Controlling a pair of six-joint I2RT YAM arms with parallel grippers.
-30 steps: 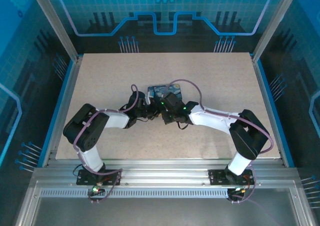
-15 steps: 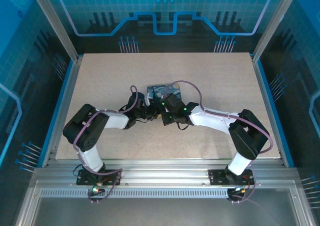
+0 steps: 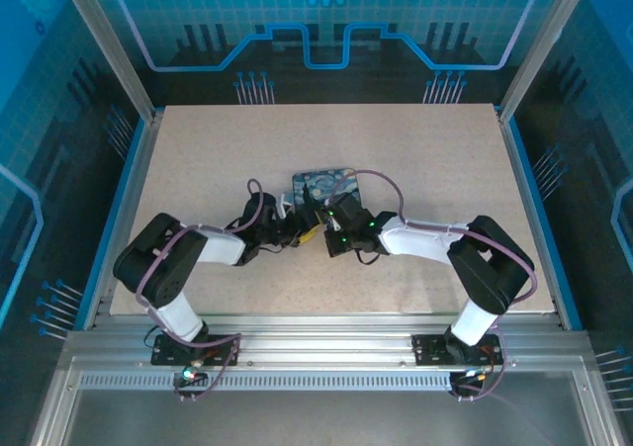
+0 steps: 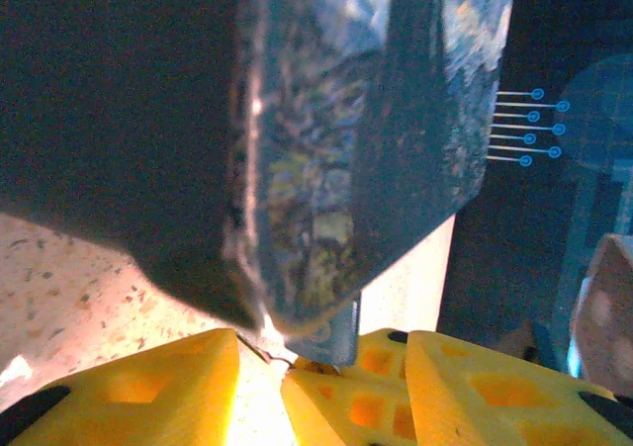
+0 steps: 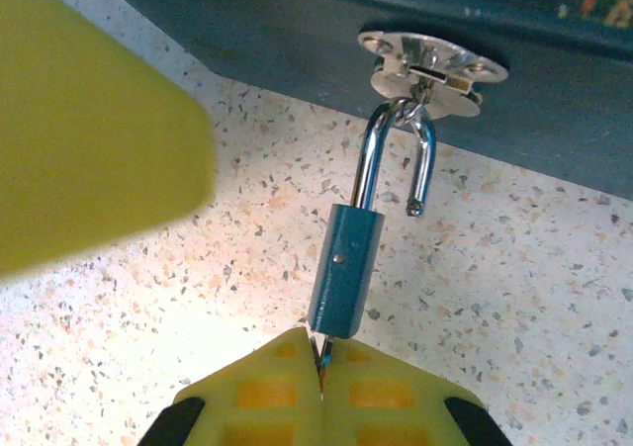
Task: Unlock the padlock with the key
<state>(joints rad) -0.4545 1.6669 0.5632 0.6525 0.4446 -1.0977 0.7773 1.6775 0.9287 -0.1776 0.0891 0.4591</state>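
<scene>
Speckled beige tabletop (image 3: 425, 159) (blue panelled walls (image 3: 326, 31) around); padlock (image 5: 346, 268) open, key (image 5: 319, 351) gripped.

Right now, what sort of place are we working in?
Probably a lab or demo robot cell: a speckled table fenced by aluminium rails, with blue circuit-pattern panels around it.

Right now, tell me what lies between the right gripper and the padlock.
The key, pinched in the right gripper and entering the base of the padlock; the right wrist view shows it.
</scene>
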